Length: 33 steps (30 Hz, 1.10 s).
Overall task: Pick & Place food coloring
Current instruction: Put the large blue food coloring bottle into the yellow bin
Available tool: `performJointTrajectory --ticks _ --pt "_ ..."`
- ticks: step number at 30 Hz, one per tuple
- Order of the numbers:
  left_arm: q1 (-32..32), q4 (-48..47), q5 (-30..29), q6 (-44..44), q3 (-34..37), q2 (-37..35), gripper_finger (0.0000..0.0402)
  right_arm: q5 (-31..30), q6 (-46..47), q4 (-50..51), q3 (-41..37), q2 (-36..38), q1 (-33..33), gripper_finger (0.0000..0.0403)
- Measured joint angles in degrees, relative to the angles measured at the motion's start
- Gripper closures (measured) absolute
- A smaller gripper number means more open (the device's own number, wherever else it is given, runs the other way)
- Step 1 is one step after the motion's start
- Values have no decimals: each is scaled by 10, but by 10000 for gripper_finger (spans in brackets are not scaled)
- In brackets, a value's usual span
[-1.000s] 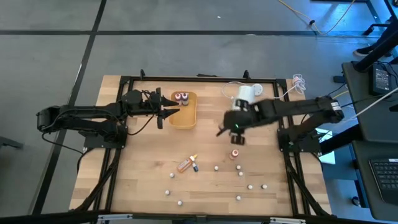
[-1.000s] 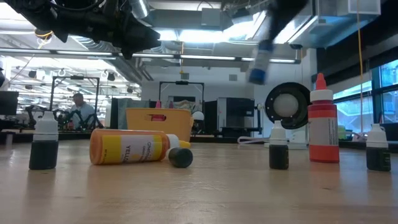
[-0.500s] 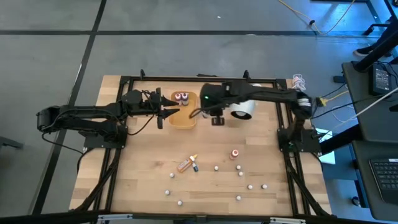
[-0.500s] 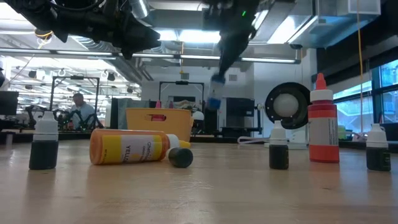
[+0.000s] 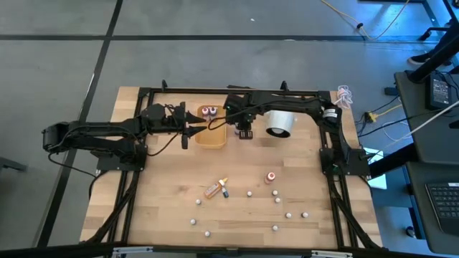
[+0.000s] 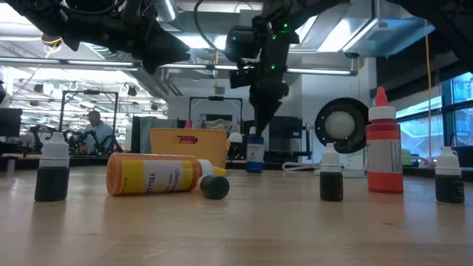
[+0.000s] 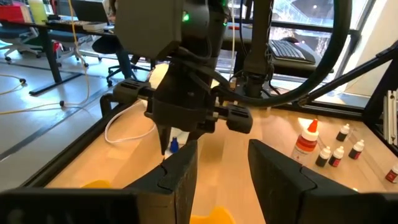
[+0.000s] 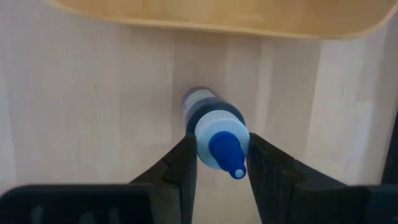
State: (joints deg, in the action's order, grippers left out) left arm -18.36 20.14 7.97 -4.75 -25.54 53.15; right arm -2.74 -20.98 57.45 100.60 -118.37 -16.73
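Releasing a blue-capped bottle (image 8: 214,138) from our right gripper (image 8: 217,163) beside the tray (image 5: 211,127); two bottles sit inside, many remain scattered near.

Left gripper (image 7: 219,163), half-spread, holds nothing.

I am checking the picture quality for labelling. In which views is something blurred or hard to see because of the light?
Low view: bright ceiling lamps behind leave both arms as dark silhouettes; the lying orange bottle is sharp. Right wrist view: the blue-capped bottle between the right gripper fingers is sharp, evenly lit. Left wrist view: the left gripper is soft-edged up close. High view: small bottles show only as white dots.
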Motion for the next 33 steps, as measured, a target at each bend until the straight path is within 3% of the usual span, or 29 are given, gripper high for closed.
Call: performJointTrajectory --ticks 14,24,30,33 --pt "0 -7 0 0 0 0 263 0 -6 -11 -6 -2 -3 242" --pt "0 -7 0 0 0 0 267 -1 -6 -5 3 2 -3 238" --pt "0 -8 0 0 0 0 265 5 24 25 29 55 -2 238" --pt "0 -8 0 0 0 0 263 48 53 40 15 109 0 238"
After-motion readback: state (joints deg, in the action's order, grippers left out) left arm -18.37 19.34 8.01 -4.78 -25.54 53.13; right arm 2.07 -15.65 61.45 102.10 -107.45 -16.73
